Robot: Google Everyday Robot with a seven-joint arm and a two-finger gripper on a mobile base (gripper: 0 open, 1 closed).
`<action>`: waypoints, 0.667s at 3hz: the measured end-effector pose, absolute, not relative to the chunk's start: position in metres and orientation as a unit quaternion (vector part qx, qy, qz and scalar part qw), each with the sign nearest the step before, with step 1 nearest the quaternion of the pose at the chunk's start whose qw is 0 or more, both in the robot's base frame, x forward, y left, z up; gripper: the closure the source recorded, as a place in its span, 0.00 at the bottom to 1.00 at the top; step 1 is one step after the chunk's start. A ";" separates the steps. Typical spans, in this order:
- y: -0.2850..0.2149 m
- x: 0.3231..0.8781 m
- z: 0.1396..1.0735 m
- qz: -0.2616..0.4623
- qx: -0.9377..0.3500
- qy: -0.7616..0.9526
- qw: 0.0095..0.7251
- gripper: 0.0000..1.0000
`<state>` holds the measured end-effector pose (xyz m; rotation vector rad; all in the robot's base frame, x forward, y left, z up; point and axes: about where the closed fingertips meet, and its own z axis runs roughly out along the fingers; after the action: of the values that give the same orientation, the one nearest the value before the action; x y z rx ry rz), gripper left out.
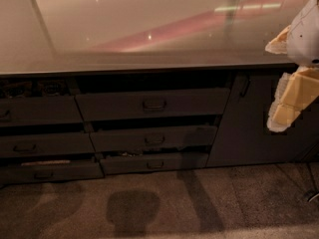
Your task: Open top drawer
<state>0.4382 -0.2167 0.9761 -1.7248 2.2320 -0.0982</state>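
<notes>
Meanwhile, gripper (292, 97) at right edge of the counter (124, 31), its jaws wide open, well apart from top drawer (112, 106).

The gripper (291, 101) shows at the right edge of the view, partly cut off by the frame. Its upper part is a rounded white housing (305, 31) with a smooth shell, a few tiny dark specks on it, and a small dark spot near its lower rim. Around it sit blocky pale yellow pieces (300, 86) with cream-white edges. One wedge (279, 43) juts from the housing's left side, and a stack of angular segments hangs beneath the housing.
</notes>
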 end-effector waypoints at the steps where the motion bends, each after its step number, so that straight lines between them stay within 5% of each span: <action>1: -0.217 0.438 0.976 -0.034 -0.603 0.781 0.159 0.00; 2: -0.221 0.457 0.948 -0.010 -0.595 0.790 0.146 0.00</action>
<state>0.4574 -0.2213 0.9485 -1.7125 2.2754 -0.0297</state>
